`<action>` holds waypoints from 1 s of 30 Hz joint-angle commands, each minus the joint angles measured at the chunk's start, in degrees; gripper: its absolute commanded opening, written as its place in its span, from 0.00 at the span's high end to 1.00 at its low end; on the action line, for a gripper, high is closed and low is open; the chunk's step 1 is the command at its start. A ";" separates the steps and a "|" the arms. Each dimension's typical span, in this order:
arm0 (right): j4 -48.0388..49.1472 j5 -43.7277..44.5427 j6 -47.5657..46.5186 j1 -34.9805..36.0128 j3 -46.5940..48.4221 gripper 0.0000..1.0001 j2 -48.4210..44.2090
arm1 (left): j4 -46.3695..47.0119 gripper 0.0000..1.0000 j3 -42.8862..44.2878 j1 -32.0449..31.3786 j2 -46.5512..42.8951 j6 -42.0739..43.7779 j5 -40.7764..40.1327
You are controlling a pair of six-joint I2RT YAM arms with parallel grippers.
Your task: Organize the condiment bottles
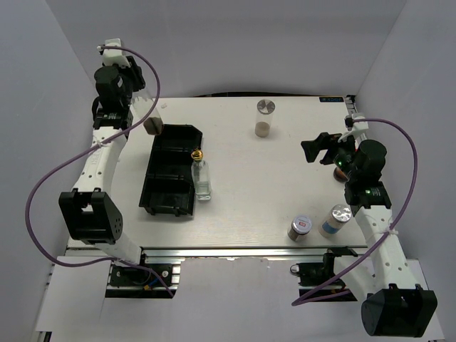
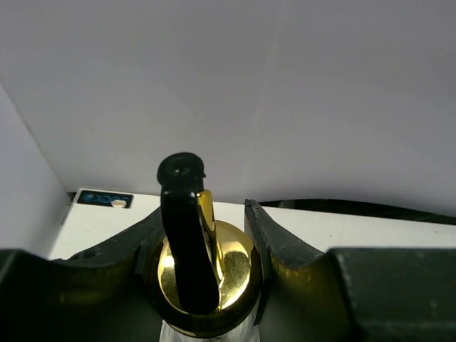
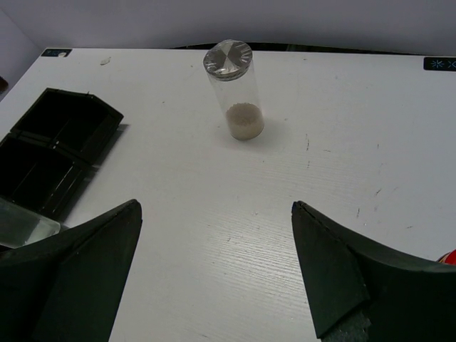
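White wood-grain table inside plain pale grey walls, under soft even light.

Left arm and right arm: white links, black joint housings. A purple cable loops along each. Left hand and right hand: black wedge-shaped fingers.

Desk bare across the middle, beige shaker alone at far side, room all round, standing bottle tight against tray right wall, left claw gripping held bottle at tray's far corner, red-label shaker and blue-white shaker close together near front edge
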 commanded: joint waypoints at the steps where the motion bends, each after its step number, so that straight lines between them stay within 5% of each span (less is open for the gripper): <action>1: 2.17 -0.79 -0.53 0.02 -0.15 0.10 -1.76 | 6.47 1.00 1.99 -0.34 -1.16 -2.82 5.66; 30: 2.17 0.53 -1.50 0.02 -0.33 0.11 0.25 | 17.39 1.00 -13.41 -3.24 1.39 -2.22 0.67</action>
